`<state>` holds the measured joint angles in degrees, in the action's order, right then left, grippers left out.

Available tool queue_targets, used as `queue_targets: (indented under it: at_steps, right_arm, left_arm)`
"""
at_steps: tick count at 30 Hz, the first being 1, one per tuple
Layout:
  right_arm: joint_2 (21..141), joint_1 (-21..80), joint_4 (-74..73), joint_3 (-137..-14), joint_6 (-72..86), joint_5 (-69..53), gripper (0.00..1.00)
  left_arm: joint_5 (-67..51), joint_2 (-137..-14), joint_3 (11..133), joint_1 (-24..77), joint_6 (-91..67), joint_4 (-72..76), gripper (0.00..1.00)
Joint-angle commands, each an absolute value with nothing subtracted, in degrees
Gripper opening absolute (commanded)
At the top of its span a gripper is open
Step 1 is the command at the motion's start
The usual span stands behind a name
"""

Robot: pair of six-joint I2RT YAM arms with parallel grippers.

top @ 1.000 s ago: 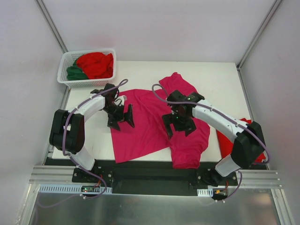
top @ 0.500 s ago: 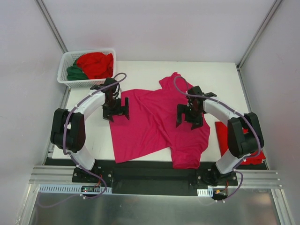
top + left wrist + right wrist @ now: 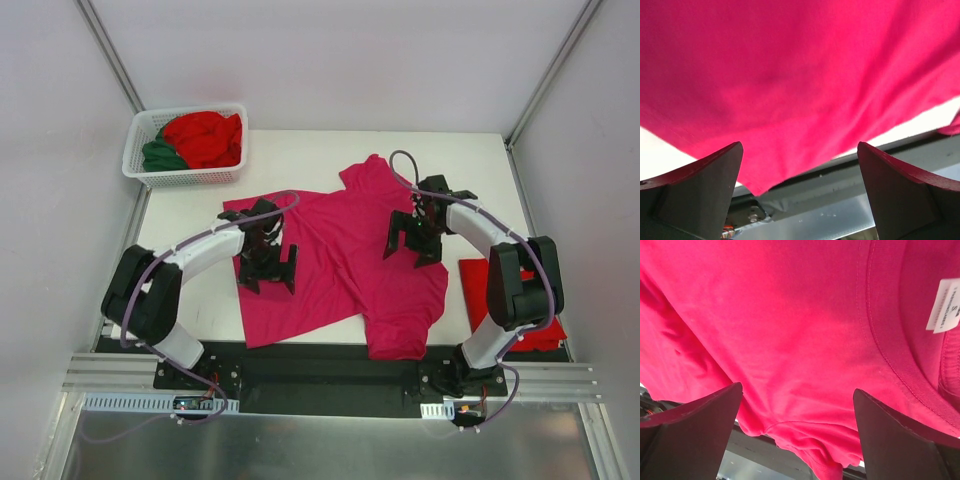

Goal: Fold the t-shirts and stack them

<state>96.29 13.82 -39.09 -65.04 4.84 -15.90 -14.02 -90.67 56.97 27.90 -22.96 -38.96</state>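
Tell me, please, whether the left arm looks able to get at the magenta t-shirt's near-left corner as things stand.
Probably yes: the left gripper hangs open over the magenta t-shirt, and that corner lies flat and uncovered straight ahead of it in the wrist view.

The top camera looks steeply down over the whole tabletop (image 3: 300, 150). Both wrist cameras face the magenta t-shirt (image 3: 330, 270) from very near, and all three views share it.

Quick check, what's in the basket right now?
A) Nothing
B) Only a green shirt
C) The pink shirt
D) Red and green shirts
D: red shirts and a green shirt are bunched inside the basket; the pink shirt lies spread outside it.
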Motion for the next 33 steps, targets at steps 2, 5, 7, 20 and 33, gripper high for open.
queue_targets:
  at_steps: [2,5,7,20,33]
  right_arm:
    - [97.3,14.0,-42.3,-65.6,2.3,-17.4,0.96]
    - [97.8,14.0,-41.0,-64.4,1.8,-17.3,0.96]
    - [98.2,14.0,-40.0,-63.8,1.7,-17.9,0.96]
    - [103.4,8.4,-37.4,-65.0,1.8,-22.1,0.96]
    - [108.2,5.7,-41.7,-73.9,0.4,-21.6,0.96]
  left_arm:
    - [-16.5,-82.4,51.2,29.7,-28.4,-40.3,0.99]
    - [-15.7,-79.8,47.5,30.8,-29.2,-40.5,0.99]
    - [-15.3,-79.0,45.3,31.5,-29.7,-40.3,0.99]
    - [-14.8,-86.1,40.0,34.1,-28.7,-30.1,0.99]
    - [-15.3,-83.3,43.0,35.7,-29.6,-37.4,0.99]
